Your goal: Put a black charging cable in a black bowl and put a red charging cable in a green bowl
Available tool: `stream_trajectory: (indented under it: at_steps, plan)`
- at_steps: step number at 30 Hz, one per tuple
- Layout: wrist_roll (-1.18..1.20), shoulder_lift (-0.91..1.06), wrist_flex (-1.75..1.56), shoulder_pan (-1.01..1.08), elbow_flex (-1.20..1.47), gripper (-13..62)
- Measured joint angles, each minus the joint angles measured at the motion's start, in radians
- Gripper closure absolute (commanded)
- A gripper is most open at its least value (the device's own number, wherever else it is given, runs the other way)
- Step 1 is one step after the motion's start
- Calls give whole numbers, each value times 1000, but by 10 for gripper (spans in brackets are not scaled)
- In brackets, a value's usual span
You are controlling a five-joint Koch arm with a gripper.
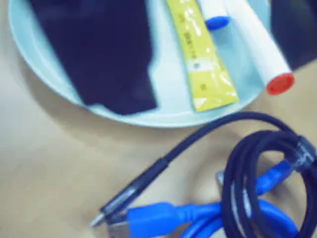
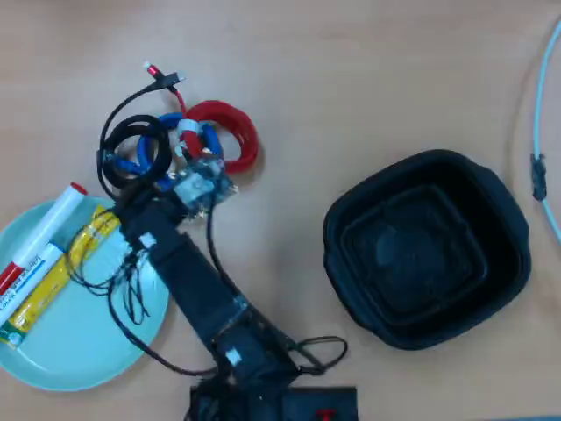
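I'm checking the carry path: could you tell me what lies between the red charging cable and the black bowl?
Only bare table, as the overhead view shows, separates the red charging cable from the black bowl.

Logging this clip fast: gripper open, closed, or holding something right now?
Gripper: open; the arm hides its jaws from overhead, by the black charging cable, and the wrist view shows nothing held.

The black charging cable (image 2: 131,145) lies coiled on the bench, just above the green bowl (image 2: 53,351) in the overhead view, one plug end trailing out. The red charging cable (image 2: 230,132) sits coiled to its right, a white band around it. The black bowl (image 2: 427,250), deep and rounded-square, stands well apart, empty.
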Motion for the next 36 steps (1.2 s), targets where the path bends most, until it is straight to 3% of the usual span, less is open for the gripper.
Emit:
stream_trajectory:
  at_steps: [9,18,28,36]
  plan:
    - [63,-305,3,-49,-267,193]
    - [380,-391,6,-44,-299,201]
    - [476,-640,5,-46,-497,200]
    - [736,-678,6,-51,-518,195]
